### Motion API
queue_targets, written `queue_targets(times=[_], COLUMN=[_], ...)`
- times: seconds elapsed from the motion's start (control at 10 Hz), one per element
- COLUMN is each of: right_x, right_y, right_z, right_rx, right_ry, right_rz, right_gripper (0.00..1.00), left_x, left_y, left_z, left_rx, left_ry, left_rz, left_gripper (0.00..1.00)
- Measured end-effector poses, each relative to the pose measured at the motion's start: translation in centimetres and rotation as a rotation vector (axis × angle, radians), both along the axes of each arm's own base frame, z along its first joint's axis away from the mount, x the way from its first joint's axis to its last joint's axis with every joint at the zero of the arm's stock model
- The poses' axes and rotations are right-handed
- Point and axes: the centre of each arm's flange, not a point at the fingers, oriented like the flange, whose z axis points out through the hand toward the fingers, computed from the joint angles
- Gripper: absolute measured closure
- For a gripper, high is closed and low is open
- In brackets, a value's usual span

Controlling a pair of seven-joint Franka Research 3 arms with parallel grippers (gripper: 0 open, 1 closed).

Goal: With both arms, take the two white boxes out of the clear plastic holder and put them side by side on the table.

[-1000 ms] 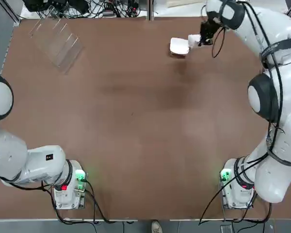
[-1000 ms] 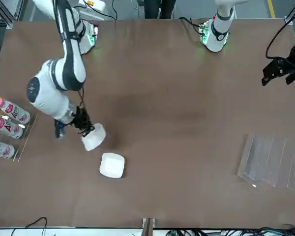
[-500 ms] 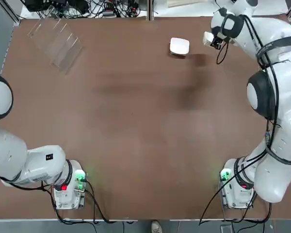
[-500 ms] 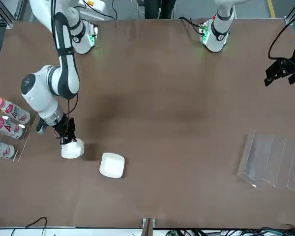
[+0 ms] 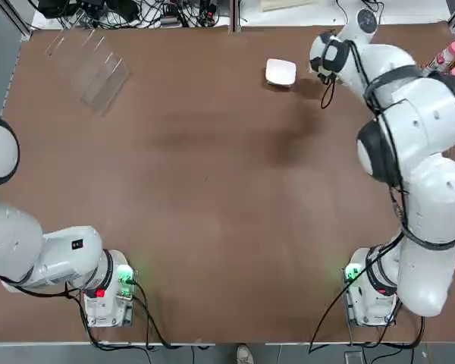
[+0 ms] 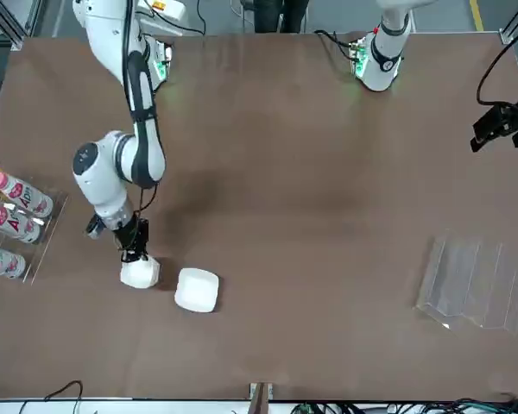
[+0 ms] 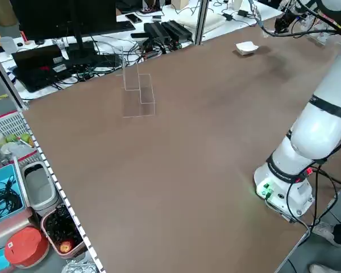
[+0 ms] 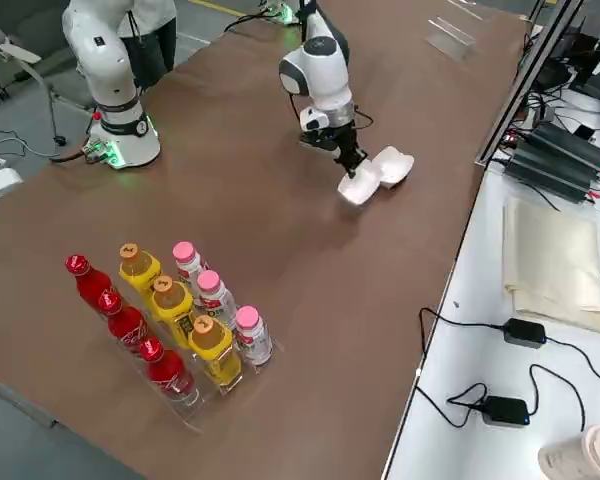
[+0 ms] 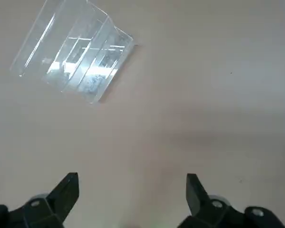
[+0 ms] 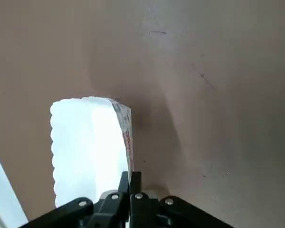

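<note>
One white box [image 6: 197,290] lies flat on the table [image 5: 212,189] near its far edge, also seen in the top view as white box [image 5: 280,72]. My right gripper [image 6: 136,254] is shut on an edge of the second white box [image 6: 140,273], which is held just above the tabletop close beside the first. The right wrist view shows the shut fingers [image 10: 135,179] against that box [image 10: 85,147]. The clear plastic holder [image 5: 87,61] stands with nothing in it at the far left corner. My left gripper [image 9: 132,199] hangs open above the table, back from the holder [image 9: 73,61].
A clear rack of pink-capped bottles [image 6: 9,228] stands past the right arm at the table's side, with red and yellow bottles [image 8: 155,310] in it too. Cables and power bricks [image 5: 136,11] line the far edge.
The right arm carried its box away from the lying one, then lowered it toward the table beside that box. The left gripper drifted slightly and stayed open.
</note>
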Motion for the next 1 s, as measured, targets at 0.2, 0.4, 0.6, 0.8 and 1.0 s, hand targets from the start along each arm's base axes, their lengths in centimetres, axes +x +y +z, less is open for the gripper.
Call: queue_targets(times=[0.2, 0.4, 0.6, 0.8, 1.0], right_x=[0.0, -0.2, -0.3, 0.2, 0.3], right_y=[0.1, 0.9, 1.8, 3.0, 4.0], right_z=[-1.2, -3.0, -4.5, -4.6, -5.0], right_rx=[-0.024, -0.054, -0.054, -0.039, -0.034], right_ry=[0.008, -0.006, -0.010, -0.018, -0.016], right_rz=[0.005, 0.015, 0.017, 0.016, 0.018], right_gripper=[0.98, 0.98, 0.98, 0.98, 0.98], left_x=[0.0, 0.0, 0.0, 0.0, 0.0], left_y=[-0.4, -0.5, -0.6, -0.8, -0.9], left_z=[0.0, 0.0, 0.0, 0.0, 0.0], left_rx=[0.000, 0.000, 0.000, -0.001, -0.001], left_ry=[0.000, 0.000, 0.000, 0.000, 0.000], left_rz=[-0.007, -0.010, -0.010, -0.015, -0.018], left_gripper=[0.00, 0.00, 0.00, 0.00, 0.00])
